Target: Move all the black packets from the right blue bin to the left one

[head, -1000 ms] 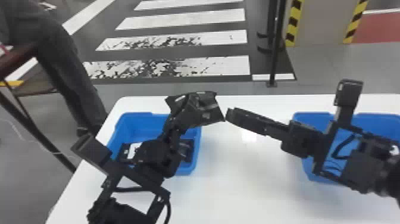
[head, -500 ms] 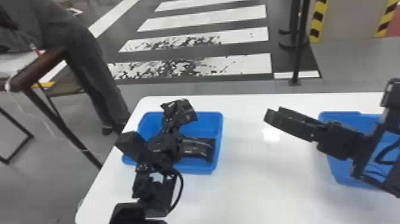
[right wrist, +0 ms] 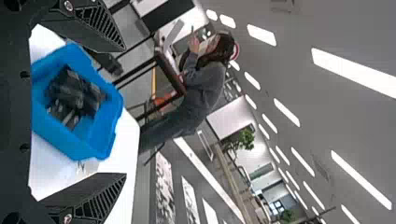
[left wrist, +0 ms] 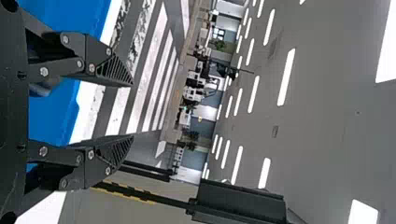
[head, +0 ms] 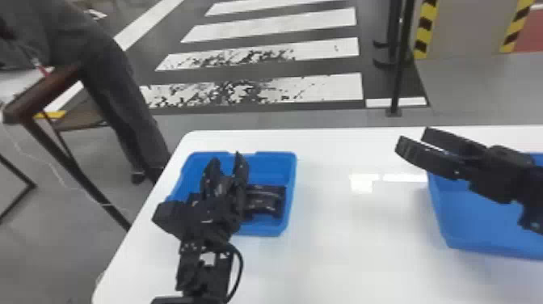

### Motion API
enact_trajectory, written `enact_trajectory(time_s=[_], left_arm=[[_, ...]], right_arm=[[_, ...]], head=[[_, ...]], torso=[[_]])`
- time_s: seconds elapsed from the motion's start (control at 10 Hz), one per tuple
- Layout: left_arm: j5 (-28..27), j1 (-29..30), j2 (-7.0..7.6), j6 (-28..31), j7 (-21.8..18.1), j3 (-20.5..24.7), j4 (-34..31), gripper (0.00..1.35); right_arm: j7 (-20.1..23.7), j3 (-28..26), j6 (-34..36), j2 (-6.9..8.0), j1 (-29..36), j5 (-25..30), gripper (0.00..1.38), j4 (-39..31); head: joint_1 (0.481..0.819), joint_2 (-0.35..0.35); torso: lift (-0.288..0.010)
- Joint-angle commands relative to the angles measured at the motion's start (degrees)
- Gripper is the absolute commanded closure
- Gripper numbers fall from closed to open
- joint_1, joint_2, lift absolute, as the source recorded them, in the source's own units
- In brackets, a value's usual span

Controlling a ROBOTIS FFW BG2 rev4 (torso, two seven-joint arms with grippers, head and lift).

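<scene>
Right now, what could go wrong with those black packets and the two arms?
The left fingers are at the left bin, where black packets lie; leaving, they might snag one. The right fingers are by the right bin; coming down there, they could bump its rim.

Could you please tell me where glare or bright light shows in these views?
Head view: glare patches on the white table, faint glints on the black packets in the left blue bin; left and right wrist views: bright ceiling lights.
</scene>
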Motion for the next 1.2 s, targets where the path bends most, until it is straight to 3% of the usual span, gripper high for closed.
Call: enact_trajectory(time_s=[0.0,0.2,0.4,0.5,0.8,1.1], left_arm=[[0.2,2.0,-0.04,-7.2,-0.8,-1.1,-0.2,0.11],[0.9,7.6,-0.30,-9.0,-1.9,-2.1,-8.2,0.13],[0.8,15.7,-0.30,-4.4,-1.8,-3.8,-21.2,0.13],[0.5,18.6,-0.04,-2.9,-1.8,-4.9,-24.5,0.13],[0.5,22.3,0.31,0.1,-1.9,-6.0,-27.4,0.13],[0.4,22.0,0.40,0.5,-2.6,-6.0,-27.4,0.13]], right_arm=[[-0.1,-3.9,2.6,0.00,0.2,5.8,0.08,-1.4],[-1.9,-8.6,5.7,0.44,1.4,13.7,0.09,-4.4],[-9.7,-13.9,10.2,1.85,6.6,18.3,0.10,-9.0],[-11.2,-16.7,13.9,2.37,7.0,21.3,0.11,-8.4],[-12.0,-18.0,25.7,1.41,-1.0,30.6,0.18,0.4],[-17.3,-15.4,35.0,1.41,-5.5,33.9,0.18,2.9]], head=[[0.695,0.215],[0.695,0.168],[0.695,0.078],[0.695,0.049],[0.695,-0.126],[0.695,-0.190]], torso=[[-0.140],[-0.140],[-0.140],[-0.140],[-0.140],[-0.140]])
